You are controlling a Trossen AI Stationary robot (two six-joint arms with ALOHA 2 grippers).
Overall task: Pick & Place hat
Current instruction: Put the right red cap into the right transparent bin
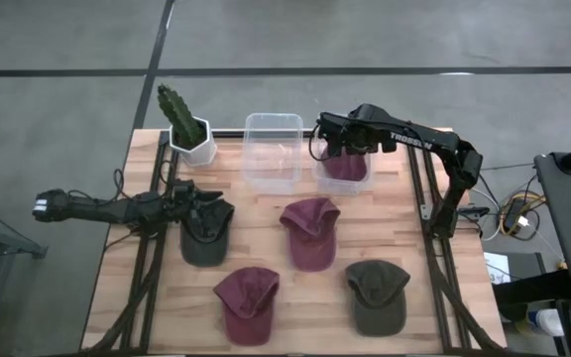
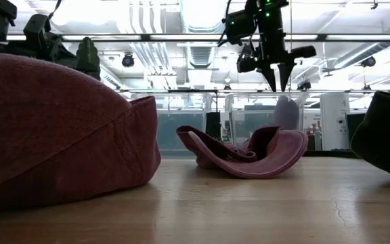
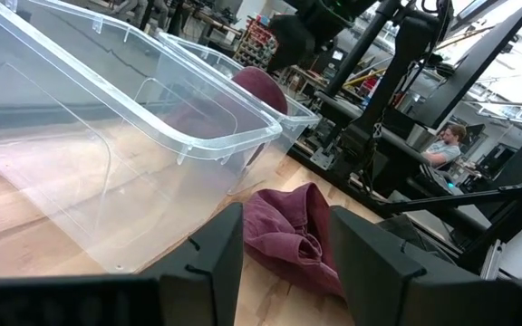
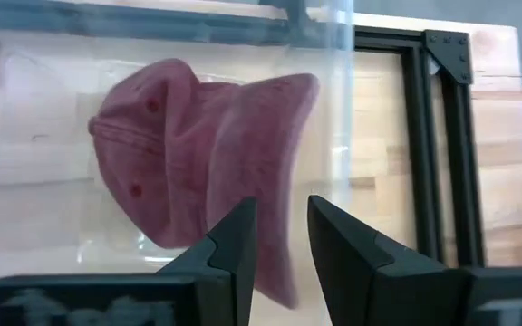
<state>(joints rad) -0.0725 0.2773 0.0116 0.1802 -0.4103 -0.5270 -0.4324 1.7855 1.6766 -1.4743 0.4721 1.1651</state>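
A maroon cap (image 4: 188, 136) lies on the floor of the right clear bin (image 1: 345, 178), also seen in the high view as the maroon cap (image 1: 347, 166). My right gripper (image 4: 279, 208) hangs open above it, fingers pointing down, and shows above the bin in the low view as the right gripper (image 2: 276, 78). My left gripper (image 1: 204, 203) is open and well above the far edge of a dark olive cap (image 1: 206, 238) at the table's left. In the left wrist view nothing sits between the fingers of the left gripper (image 3: 284, 226). They face a maroon cap (image 3: 288, 231) at the table's middle.
An empty clear bin (image 1: 273, 149) stands left of the right bin, and a potted cactus (image 1: 188, 129) sits at the far left corner. A second maroon cap (image 1: 248, 302) and an olive cap (image 1: 377, 296) lie near the near edge. A person sits beyond the table (image 3: 447, 145).
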